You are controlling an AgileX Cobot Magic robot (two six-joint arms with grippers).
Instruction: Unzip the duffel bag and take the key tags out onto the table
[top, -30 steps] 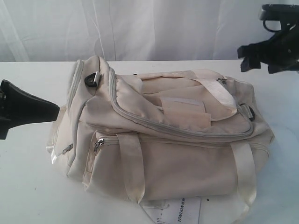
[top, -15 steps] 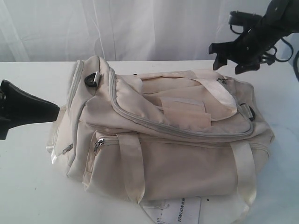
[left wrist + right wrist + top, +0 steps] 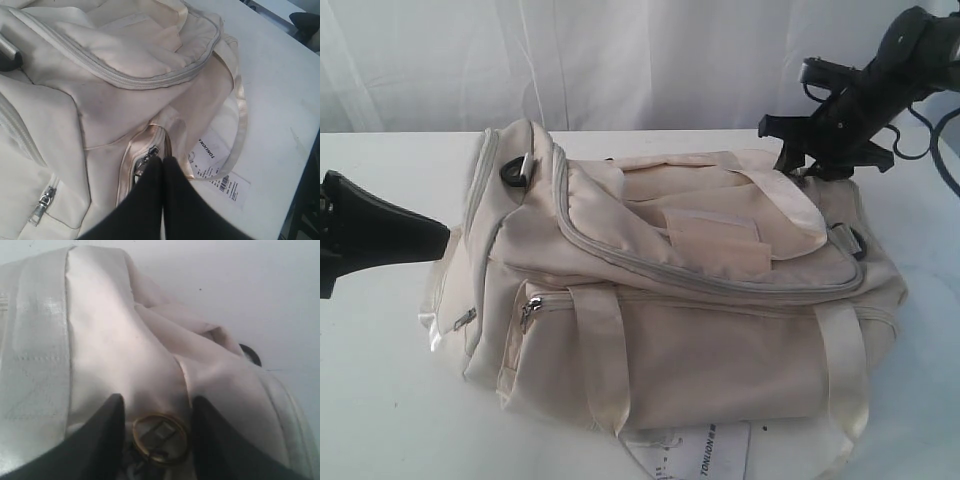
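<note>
Far right end of bag [image 3: 700, 330]: my right gripper [image 3: 157, 400] jaws apart astride ring [image 3: 160, 437]; my left gripper [image 3: 160, 162] pressed together, left end. Bag mid table [image 3: 380, 400], soft, floppy; I'd grip ring, not cloth. No key tags visible.

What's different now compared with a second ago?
The right gripper swung down and left from the upper corner to the bag's right end. Its open jaws now sit either side of a metal ring pull, not yet gripping it. The left gripper stayed shut at the bag's other end. The bag has not moved and is still zipped.
</note>
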